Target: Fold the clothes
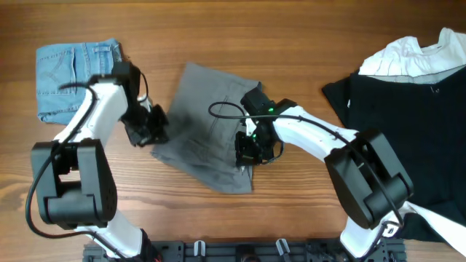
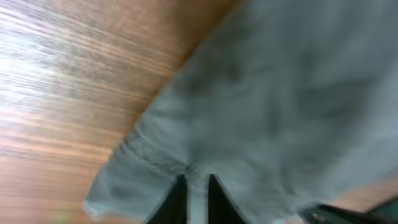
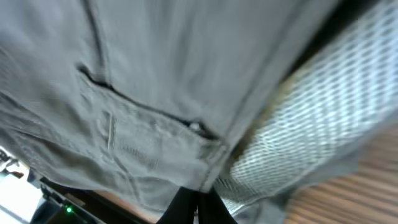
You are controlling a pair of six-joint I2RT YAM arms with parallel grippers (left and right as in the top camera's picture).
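The grey shorts [image 1: 207, 124] lie folded over in the middle of the table. My left gripper [image 1: 154, 129] is at their left edge, nearly shut above the grey cloth and holding nothing, as the left wrist view [image 2: 198, 186] shows. My right gripper [image 1: 255, 149] is on their right side, shut on the waistband edge; the right wrist view [image 3: 198, 196] shows the fingers pinching grey cloth beside a button and the pale mesh lining [image 3: 311, 106].
Folded light-blue denim shorts [image 1: 73, 73] lie at the back left. A black garment [image 1: 408, 131] with a white one [image 1: 415, 54] on it covers the right side. Bare wood table [image 1: 291, 44] lies between them.
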